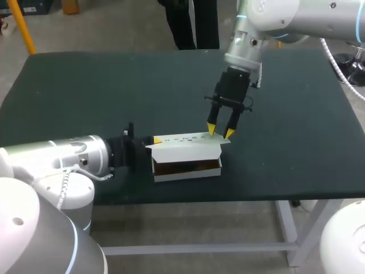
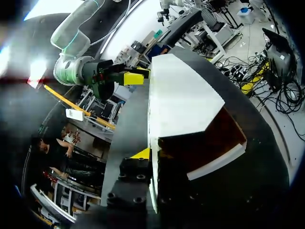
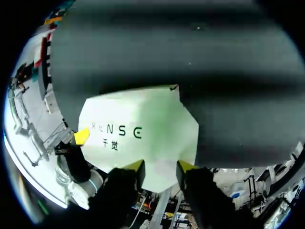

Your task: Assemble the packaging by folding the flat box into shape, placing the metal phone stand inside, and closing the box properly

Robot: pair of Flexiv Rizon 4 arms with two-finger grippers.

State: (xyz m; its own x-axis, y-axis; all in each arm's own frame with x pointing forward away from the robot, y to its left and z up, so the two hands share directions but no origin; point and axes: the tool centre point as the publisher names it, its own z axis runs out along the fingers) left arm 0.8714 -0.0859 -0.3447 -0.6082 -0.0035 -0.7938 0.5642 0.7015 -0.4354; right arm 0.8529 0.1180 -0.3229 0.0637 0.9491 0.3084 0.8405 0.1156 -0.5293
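1. We see the white box (image 1: 188, 153) near the front edge of the dark bench (image 1: 85, 91), roughly in the middle of its width.
2. The box is already folded into shape. Its long front side is open and shows a dark brown inside, but we cannot tell what lies in it.
3. The lid flap (image 1: 179, 138) is not closed. It lies raised over the top of the box and sticks out a little past both ends.
4. Our right arm (image 1: 268, 17) comes in from the far right and points its tool down at the right end of the lid flap.
5. The right tool (image 1: 220, 132) is spread. Both yellow tips are at the flap's right edge, side by side on its upper face, and they pinch nothing.
6. In the right wrist view, the printed white flap stretches out ahead of the two parted tips.
7. Our left arm (image 1: 68, 157) lies low along the bench from the left.
8. The left tool (image 1: 155, 140) is right at the left end of the box, against the edge of the flap.
9. The left tool is pressed almost together, though the flap hides part of it in the left wrist view.
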